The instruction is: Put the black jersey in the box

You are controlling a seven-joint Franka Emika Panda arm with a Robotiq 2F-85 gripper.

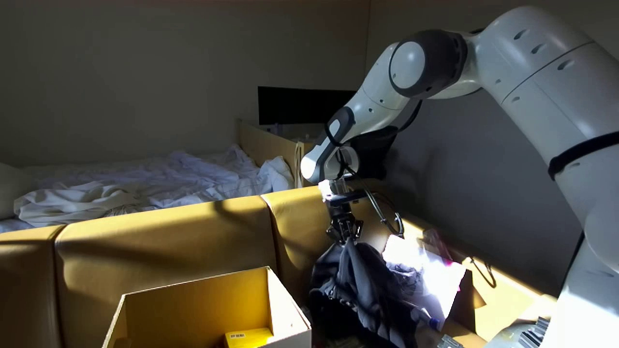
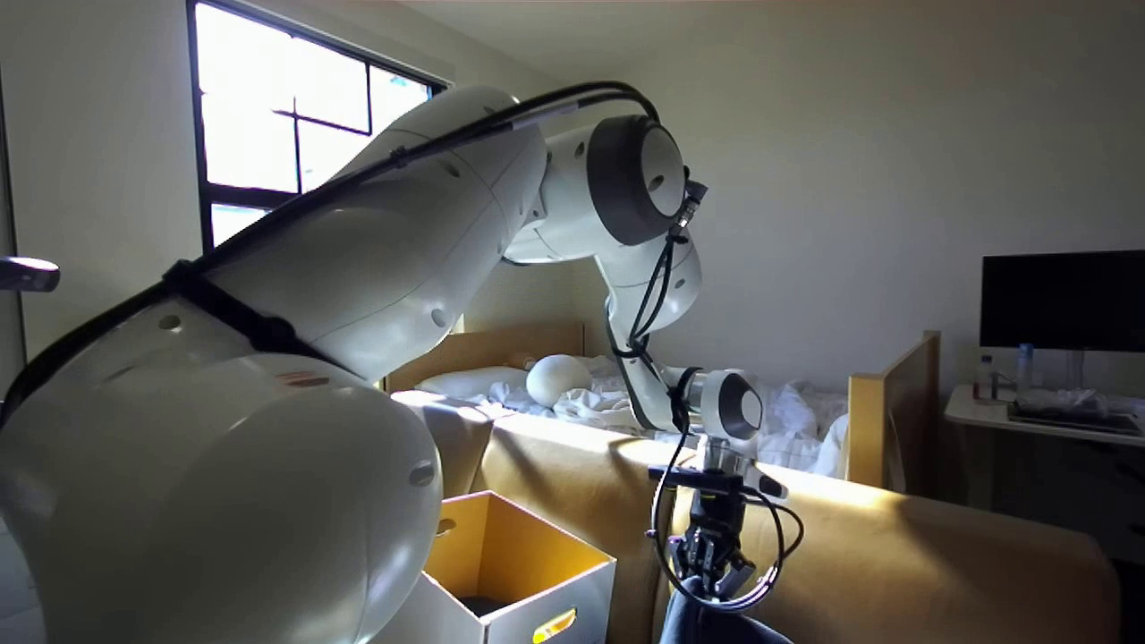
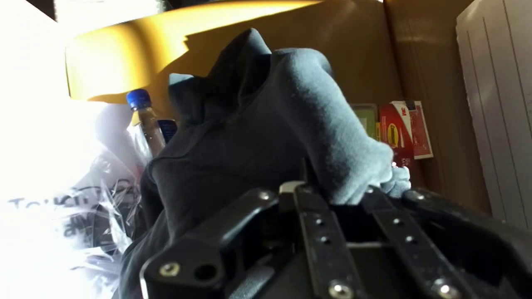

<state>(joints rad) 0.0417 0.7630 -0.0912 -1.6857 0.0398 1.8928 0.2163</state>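
My gripper (image 1: pixel 346 238) pinches 1 fold of the black jersey (image 1: pixel 361 285), drooping right of the box (image 1: pixel 198 307) in an ext. view. Prob. best: lift it above the box rim, go left, lower, release.

Both exterior views are dim, with hard-edged shadows crossing the sofa (image 1: pixel 169 246). In an exterior view the window (image 2: pixel 255 107) at ten o'clock is blown out; a white sheet (image 1: pixel 446 279) glares at four o'clock in an exterior view. The wrist view burns white at nine o'clock, the black jersey (image 3: pixel 232 153) shaded but for a pale-lit fold at two o'clock
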